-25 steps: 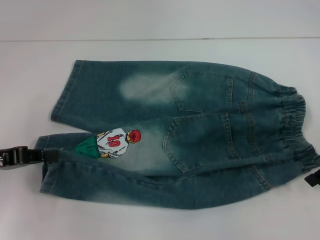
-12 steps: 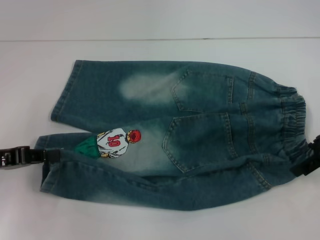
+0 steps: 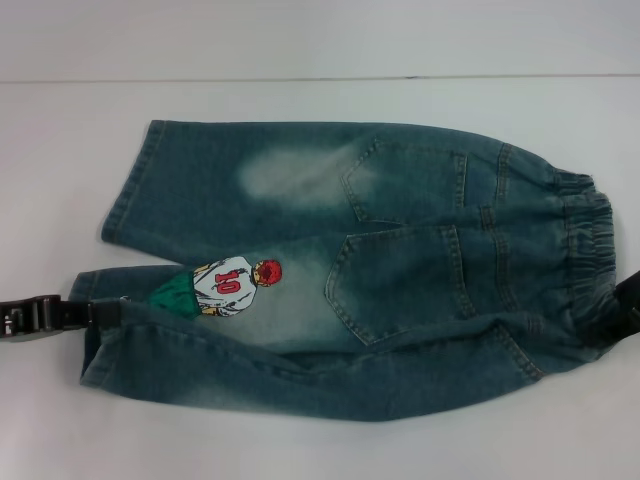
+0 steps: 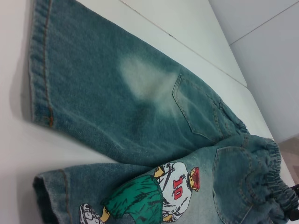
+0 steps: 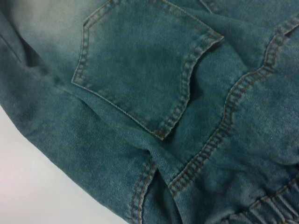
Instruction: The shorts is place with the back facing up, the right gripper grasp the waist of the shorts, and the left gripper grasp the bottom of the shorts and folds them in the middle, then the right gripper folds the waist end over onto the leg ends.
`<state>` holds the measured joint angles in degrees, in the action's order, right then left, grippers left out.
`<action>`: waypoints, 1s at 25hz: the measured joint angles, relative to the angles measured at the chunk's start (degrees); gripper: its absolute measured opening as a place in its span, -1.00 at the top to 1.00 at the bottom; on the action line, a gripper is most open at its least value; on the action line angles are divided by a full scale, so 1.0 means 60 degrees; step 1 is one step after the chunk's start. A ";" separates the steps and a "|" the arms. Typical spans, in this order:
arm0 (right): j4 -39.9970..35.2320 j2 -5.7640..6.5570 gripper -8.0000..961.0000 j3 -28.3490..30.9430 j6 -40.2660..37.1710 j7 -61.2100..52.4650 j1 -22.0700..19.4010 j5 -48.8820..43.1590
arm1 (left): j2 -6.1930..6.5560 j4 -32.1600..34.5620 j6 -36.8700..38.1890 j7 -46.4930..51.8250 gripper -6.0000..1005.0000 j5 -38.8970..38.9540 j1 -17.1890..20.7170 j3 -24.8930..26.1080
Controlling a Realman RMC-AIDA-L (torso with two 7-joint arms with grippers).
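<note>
Faded blue-green denim, the shorts (image 3: 350, 270) lie back-up across the middle of the head view on a white table (image 3: 300, 450), waist (image 3: 585, 245) toward the right edge and the leg ends (image 3: 115, 215) toward the left. Compared with half a second ago, the right gripper (image 3: 632, 305) has moved in at the waist, so less of its black body shows, and the lower corner of the waist has been drawn up and inward with it; a second ago that corner still reached out to the far right. The left gripper (image 3: 100, 312) has barely shifted, sitting at the left edge, its tip touching the hem of the lower leg. The left claw is shut at the hem, but whether the right one is closed on cloth cannot be told, as its fingertips are hidden by denim or cut off by the frame. The lower long edge of the shorts is rolled upward in a fold toward the printed figure (image 3: 225, 285) in the "10" jersey. Behind the table runs a pale wall (image 3: 320, 35).
</note>
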<state>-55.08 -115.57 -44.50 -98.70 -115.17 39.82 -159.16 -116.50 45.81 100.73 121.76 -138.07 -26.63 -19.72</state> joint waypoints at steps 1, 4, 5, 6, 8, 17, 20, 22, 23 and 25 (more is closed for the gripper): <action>0.0000 -0.0006 -0.33 0.0001 0.0000 0.0001 -0.0006 0.0000 | 0.0000 0.0000 0.0000 0.0000 0.98 0.0000 0.0000 0.0000; 0.0000 -0.0012 -0.11 0.0005 0.0000 0.0003 -0.0015 0.0000 | 0.0006 -0.0003 -0.0002 -0.0018 0.98 0.0000 0.0000 -0.0002; 0.0000 -0.0011 -0.02 0.0005 0.0000 0.0004 -0.0015 0.0001 | 0.0007 -0.0004 -0.0002 -0.0019 0.98 0.0000 -0.0001 0.0000; 0.0000 -0.0005 0.08 0.0005 0.0000 0.0005 -0.0017 0.0001 | 0.0008 -0.0004 -0.0003 -0.0020 0.98 0.0000 -0.0002 0.0003; 0.0001 0.0004 0.28 0.0004 0.0000 0.0006 -0.0017 0.0001 | 0.0009 -0.0004 -0.0003 -0.0021 0.98 0.0000 -0.0013 0.0005; 0.0023 0.0125 0.82 0.0961 -0.0010 -0.0053 -0.0002 0.0041 | 0.0010 -0.0003 -0.0488 0.0005 0.98 0.0334 -0.0061 0.0007; 0.0210 0.0206 0.84 0.1506 -0.0014 -0.0077 -0.0048 0.0259 | 0.0009 -0.0004 -0.0744 -0.0012 0.98 0.0673 -0.0066 0.0006; 0.0513 0.0333 0.85 0.1940 -0.0011 -0.0086 -0.0124 0.0634 | 0.0006 -0.0070 -0.0918 -0.0046 0.98 0.0975 -0.0054 0.0007; 0.0692 0.0407 0.85 0.2143 -0.0009 -0.0086 -0.0166 0.0842 | 0.0007 -0.0149 -0.1018 -0.0061 0.98 0.1115 -0.0079 0.0007; 0.1230 0.0622 0.85 0.2594 0.0098 -0.0087 -0.0254 0.1394 | 0.0038 -0.0337 -0.1295 -0.0101 0.98 0.1386 -0.0177 0.0005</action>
<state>-47.70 -111.84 -28.94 -98.11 -115.69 38.30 -150.80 -116.28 43.78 92.96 121.15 -129.76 -27.69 -19.69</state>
